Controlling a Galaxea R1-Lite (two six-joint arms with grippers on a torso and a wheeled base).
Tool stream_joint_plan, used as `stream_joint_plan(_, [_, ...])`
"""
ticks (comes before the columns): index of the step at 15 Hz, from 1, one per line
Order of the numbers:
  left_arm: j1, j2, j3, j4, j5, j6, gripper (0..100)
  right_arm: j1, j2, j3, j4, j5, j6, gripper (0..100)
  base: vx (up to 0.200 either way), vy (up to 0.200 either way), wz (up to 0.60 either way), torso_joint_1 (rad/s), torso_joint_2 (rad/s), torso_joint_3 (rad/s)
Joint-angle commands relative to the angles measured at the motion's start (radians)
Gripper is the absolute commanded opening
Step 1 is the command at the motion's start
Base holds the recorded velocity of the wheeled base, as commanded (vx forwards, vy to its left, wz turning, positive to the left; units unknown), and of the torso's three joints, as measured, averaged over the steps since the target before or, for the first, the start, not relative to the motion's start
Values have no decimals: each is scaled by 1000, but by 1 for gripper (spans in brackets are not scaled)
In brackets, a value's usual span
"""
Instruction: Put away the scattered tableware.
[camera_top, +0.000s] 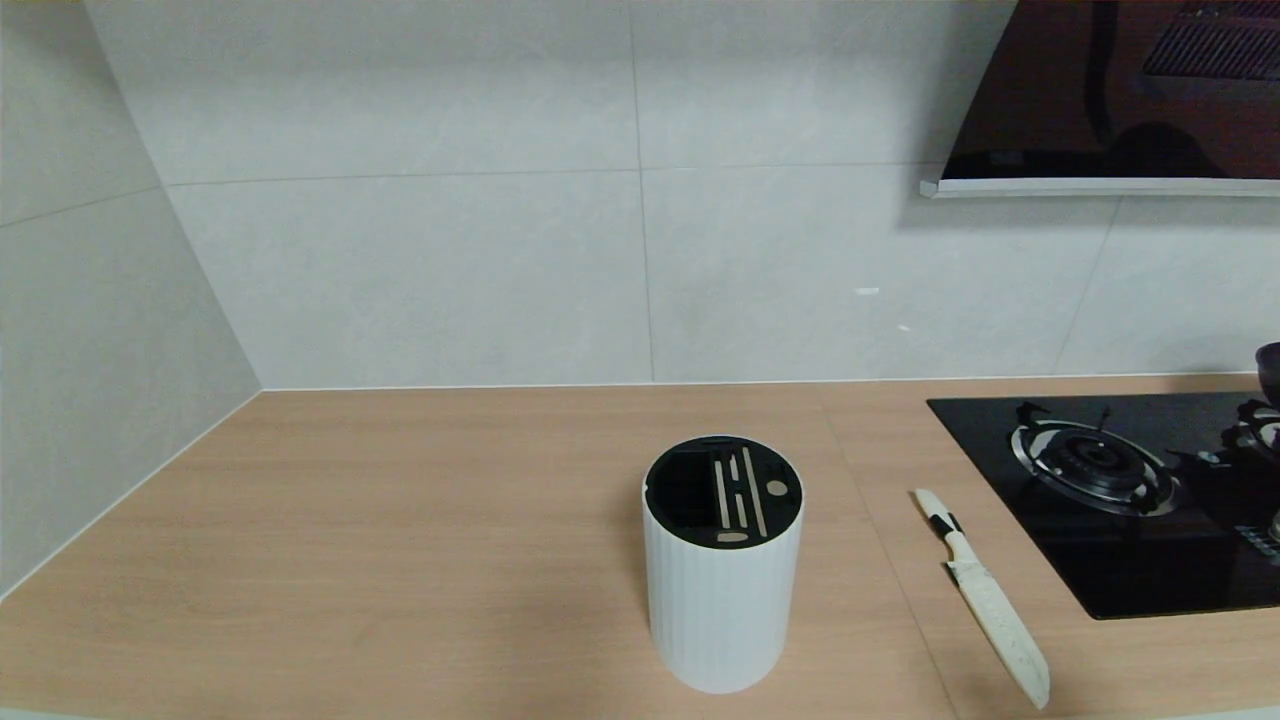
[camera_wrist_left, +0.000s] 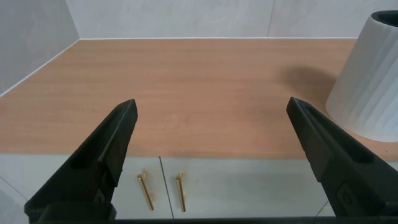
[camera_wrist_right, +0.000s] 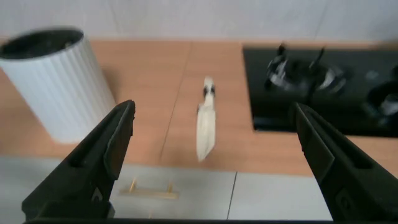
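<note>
W/ left claw (camera_wrist_left: 211, 107) & right claw (camera_wrist_right: 212, 108) both released, empty, best bet was pinching knife (camera_top: 981, 596), lower right, by handle, then aiming tip at holder (camera_top: 722, 600) slots.

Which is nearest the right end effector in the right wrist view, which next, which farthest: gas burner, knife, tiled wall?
1. The knife, on the counter straight ahead of the right end effector.
2. The gas burner, on the hob toward the robot's right.
3. The tiled wall, behind the counter.
</note>
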Motion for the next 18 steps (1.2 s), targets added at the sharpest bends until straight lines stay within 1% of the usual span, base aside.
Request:
stream_joint_plan(1, [-1, 2, 0, 0, 0, 0, 100, 10, 357, -47, -69, 11, 0, 100, 0, 0, 0, 0, 0, 0])
stream_joint_plan(3, [1, 2, 0, 0, 0, 0, 100, 70, 517, -68, -162, 2, 2, 100, 0, 0, 0, 0, 0, 0])
stream_joint_plan(5, [-1, 2, 0, 0, 0, 0, 100, 120, 665, -99, -207, -25, 3, 100, 0, 0, 0, 0, 0, 0])
stream_joint_plan(6, [-1, 2, 0, 0, 0, 0, 100, 134, 779, -122, -247, -42, 3, 100, 0, 0, 0, 0, 0, 0])
stream_joint_plan(10, [-1, 2, 0, 0, 0, 0, 100, 134, 1081, -133, -511, -45, 2, 100, 0, 0, 0, 0, 0, 0])
stream_joint_plan(11, [-1, 2, 0, 0, 0, 0, 100, 134, 1133, -134, -549, -48, 2, 100, 0, 0, 0, 0, 0, 0])
stream_joint_plan(15, [-1, 2, 0, 0, 0, 0, 100, 136, 1299, -160, -662, -68, -1, 100, 0, 0, 0, 0, 0, 0])
stream_joint_plan(18, [-1, 2, 0, 0, 0, 0, 100, 140, 1386, -177, -690, -71, -1, 100, 0, 0, 0, 0, 0, 0])
